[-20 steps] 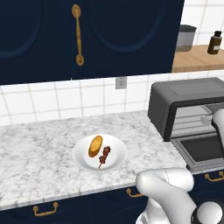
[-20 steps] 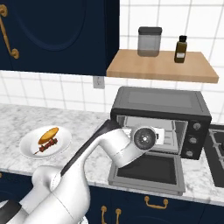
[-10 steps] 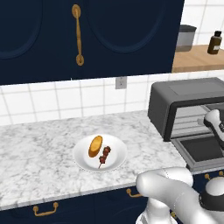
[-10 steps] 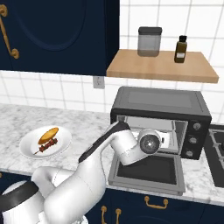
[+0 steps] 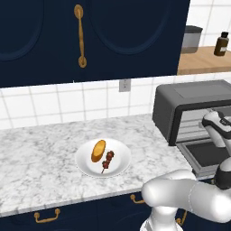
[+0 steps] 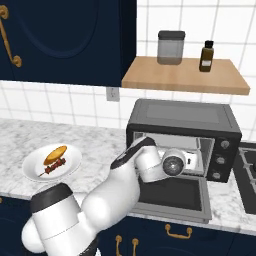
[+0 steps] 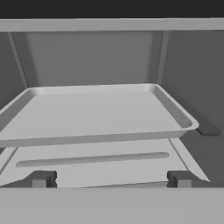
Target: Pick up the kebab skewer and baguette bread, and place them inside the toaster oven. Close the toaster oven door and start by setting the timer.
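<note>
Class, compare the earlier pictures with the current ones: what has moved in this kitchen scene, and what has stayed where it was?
The arm's hand has swung further toward the open toaster oven, its gripper open and holding nothing. The baguette and skewer stayed on the plate, and the oven door stayed down.

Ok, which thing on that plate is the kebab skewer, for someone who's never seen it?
Find the marble counter left of the toaster oven; a white plate sits on it. The kebab skewer is the thin stick of small dark red-brown chunks, right of the plump golden baguette bread.
</note>
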